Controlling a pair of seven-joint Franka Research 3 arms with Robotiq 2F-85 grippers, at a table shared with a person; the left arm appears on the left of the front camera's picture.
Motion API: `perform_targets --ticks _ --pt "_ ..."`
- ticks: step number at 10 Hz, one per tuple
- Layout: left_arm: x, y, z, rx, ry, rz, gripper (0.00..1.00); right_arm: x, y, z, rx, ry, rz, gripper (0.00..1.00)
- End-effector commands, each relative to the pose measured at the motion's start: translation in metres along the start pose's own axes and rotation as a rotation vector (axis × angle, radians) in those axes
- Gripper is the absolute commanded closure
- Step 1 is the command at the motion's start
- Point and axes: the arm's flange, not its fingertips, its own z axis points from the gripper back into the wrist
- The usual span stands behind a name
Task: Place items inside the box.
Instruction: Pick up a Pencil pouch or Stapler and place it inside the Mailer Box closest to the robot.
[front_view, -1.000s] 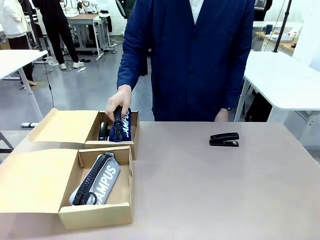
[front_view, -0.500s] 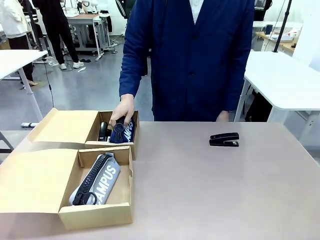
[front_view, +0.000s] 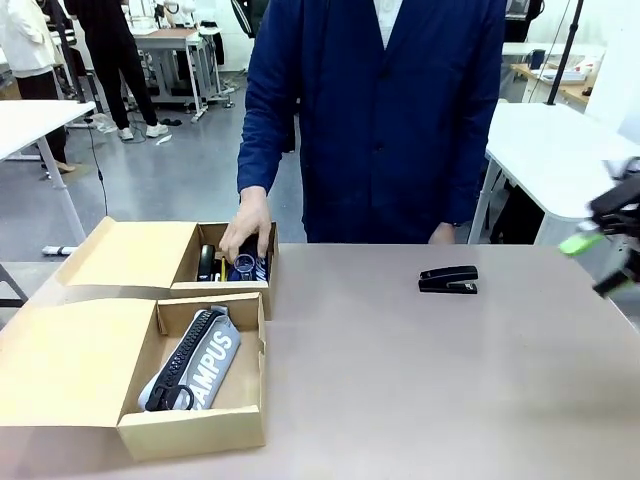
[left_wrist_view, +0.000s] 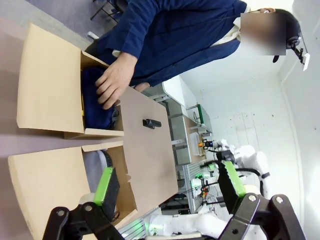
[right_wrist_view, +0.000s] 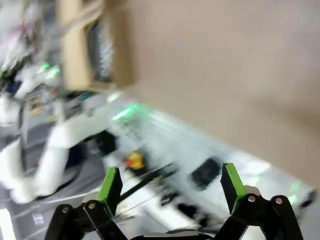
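Note:
Two open cardboard boxes stand at the table's left. In the far box (front_view: 130, 252) a person's hand (front_view: 247, 225) presses the navy pouch (front_view: 246, 267) down beside a black item (front_view: 206, 262). The near box (front_view: 70, 360) holds the grey "CAMPUS" pencil case (front_view: 195, 360). A black stapler (front_view: 448, 279) lies alone on the table at the right. My right gripper (front_view: 597, 263) comes in blurred at the right edge, open and holding nothing, well right of the stapler. The left gripper (left_wrist_view: 169, 182) is open and empty out of the front view, looking at the hand (left_wrist_view: 114, 80) and stapler (left_wrist_view: 151, 123).
The person in a dark blue coat (front_view: 385, 110) stands at the far edge, between the far box and the stapler. The brown tabletop (front_view: 420, 390) stretches from the boxes to the right edge. In the right wrist view, my open gripper (right_wrist_view: 171, 182) faces a blurred box (right_wrist_view: 95, 45).
The person's hand has pushed the navy pouch from upright down into the far box. My right gripper has swung into view at the right edge, still moving.

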Motion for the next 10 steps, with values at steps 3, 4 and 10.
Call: perform_targets --ticks 3,4,10 --pt "0.000 -0.001 0.000 -0.022 -0.010 -0.018 0.00 0.033 -0.002 -0.007 -0.160 -0.023 0.070 0.00" --pt "0.000 -0.001 0.000 -0.022 -0.010 -0.018 0.00 0.033 -0.002 -0.007 -0.160 -0.023 0.070 0.00" --pt "0.000 -0.001 0.000 -0.022 -0.010 -0.018 0.00 0.154 -0.013 -0.052 -0.566 -0.075 0.824 0.00"
